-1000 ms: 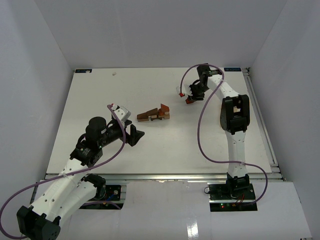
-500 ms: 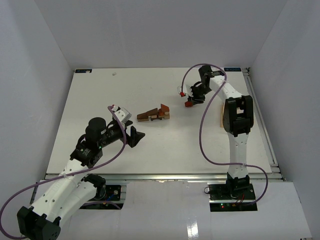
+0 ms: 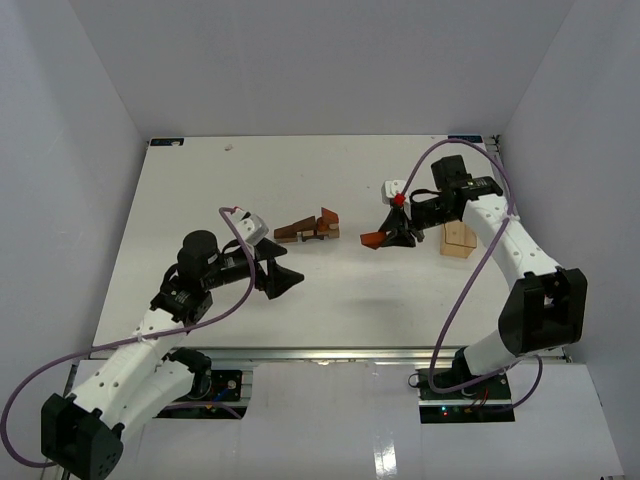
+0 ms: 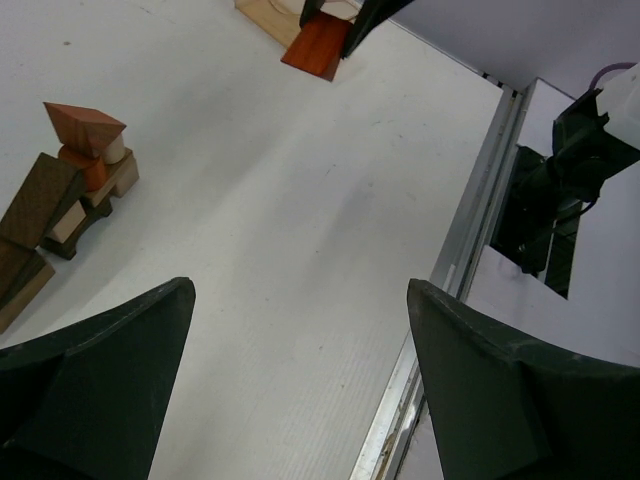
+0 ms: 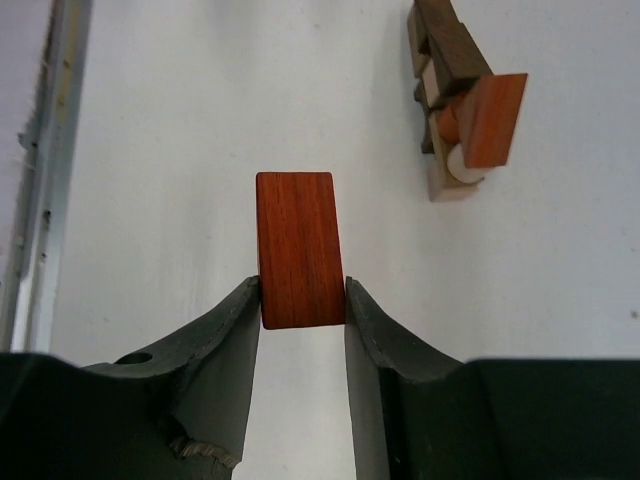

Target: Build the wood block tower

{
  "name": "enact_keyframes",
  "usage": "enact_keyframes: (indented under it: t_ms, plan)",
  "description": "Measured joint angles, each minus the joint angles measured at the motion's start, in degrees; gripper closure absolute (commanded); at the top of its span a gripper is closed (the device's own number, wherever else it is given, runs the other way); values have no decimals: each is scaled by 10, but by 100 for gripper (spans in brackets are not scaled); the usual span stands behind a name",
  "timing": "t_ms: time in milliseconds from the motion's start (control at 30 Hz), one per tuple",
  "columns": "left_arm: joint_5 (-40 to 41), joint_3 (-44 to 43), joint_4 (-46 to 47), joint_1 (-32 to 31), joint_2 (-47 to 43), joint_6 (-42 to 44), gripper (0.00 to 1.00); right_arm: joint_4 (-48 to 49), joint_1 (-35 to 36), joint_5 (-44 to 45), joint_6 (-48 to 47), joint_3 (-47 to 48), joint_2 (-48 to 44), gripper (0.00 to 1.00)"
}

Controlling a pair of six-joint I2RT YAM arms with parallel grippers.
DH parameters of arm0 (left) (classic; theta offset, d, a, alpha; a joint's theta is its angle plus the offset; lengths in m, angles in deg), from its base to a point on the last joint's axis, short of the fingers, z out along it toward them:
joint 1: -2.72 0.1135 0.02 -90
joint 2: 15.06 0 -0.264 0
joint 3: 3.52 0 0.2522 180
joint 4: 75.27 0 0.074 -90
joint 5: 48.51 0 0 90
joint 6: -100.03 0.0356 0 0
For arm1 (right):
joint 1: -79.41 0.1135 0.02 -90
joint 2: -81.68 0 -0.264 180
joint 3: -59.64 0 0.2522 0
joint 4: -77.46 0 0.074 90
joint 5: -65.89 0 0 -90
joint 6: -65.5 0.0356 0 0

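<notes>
Right arm: elbow folded out at the right edge of the tabletop (image 3: 200, 200), forearm reaching back left, wrist pitched down. Right gripper (image 3: 392, 235) has its fingers (image 5: 235, 330) clamped on the two long sides of a reddish-brown block (image 5: 297, 250), which sticks out past the tips. The block is held well clear of the tabletop. It hangs between the wood block tower (image 3: 308, 228) and the pale slab (image 3: 458, 240), apart from both and nearer the tower.

Left arm: stretched from its base up and right, wrist roughly level, left gripper (image 3: 277, 272) pointing right. Fingers (image 4: 110, 380) spread wide, nothing between them. It hangs just near-left of the tower, not touching it.

Tower: low cluster mid-tabletop, a reddish wedge on top at its right end and dark pieces sloping down to the left.
</notes>
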Motion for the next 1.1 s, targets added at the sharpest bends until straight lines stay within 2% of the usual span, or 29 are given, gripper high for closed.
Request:
enact_keyframes:
  t_ms: [233,433,567,700,1100]
  plan:
    - [-52,3,85,-5,54,-69,2,-7,4,-88,42,-84,-77,89]
    - [-55,14,173,-59,71,-98,7,-3,12,-137,68,-104,-106,89]
    - [-24,6,198,-132,119,-85,9,0,12,-140,82,-114,-107,90]
    - [15,-9,202,-177,162,-58,9,3,12,-138,88,-114,-115,90]
    - [71,-23,274,-207,217,3,12,5,17,-137,73,-155,-161,90]
